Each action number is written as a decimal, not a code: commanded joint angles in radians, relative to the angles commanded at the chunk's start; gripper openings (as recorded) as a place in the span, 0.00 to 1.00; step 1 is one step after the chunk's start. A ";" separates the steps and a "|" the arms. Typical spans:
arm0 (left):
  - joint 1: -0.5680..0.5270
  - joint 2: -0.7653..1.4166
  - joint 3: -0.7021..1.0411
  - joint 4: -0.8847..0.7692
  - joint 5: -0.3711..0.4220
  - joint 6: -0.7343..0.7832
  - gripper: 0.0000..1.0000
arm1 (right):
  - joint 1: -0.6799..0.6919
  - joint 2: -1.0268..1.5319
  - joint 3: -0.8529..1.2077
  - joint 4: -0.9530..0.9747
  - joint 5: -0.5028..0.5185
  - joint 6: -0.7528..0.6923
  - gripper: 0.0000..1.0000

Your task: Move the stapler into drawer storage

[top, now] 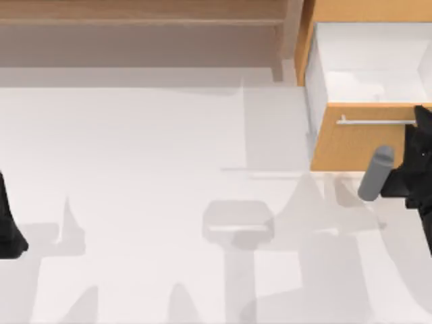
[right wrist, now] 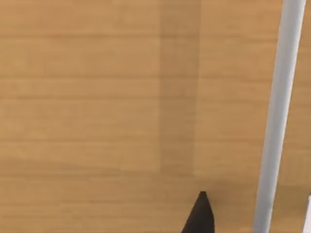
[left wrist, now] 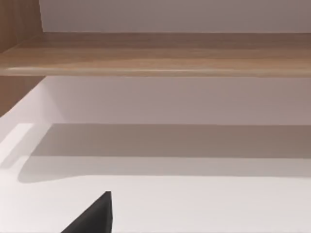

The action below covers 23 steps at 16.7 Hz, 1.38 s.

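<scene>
Just beside right jaws (top: 420, 135), open drawer (top: 358, 145) front and handle (right wrist: 278, 121), jaw spread unclear.

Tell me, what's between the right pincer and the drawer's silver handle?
Just bare orange drawer front, in the right wrist view. The right pincer is beside the handle; the left pincer is parked at the table left.
</scene>
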 joint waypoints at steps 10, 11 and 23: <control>0.000 0.000 0.000 0.000 0.000 0.000 1.00 | 0.000 0.000 0.000 0.000 0.000 0.000 0.00; 0.000 0.000 0.000 0.000 0.000 0.000 1.00 | 0.000 0.000 0.000 0.000 0.000 0.000 0.00; 0.000 0.000 0.000 0.000 0.000 0.000 1.00 | -0.069 0.079 0.247 -0.173 -0.069 0.002 0.00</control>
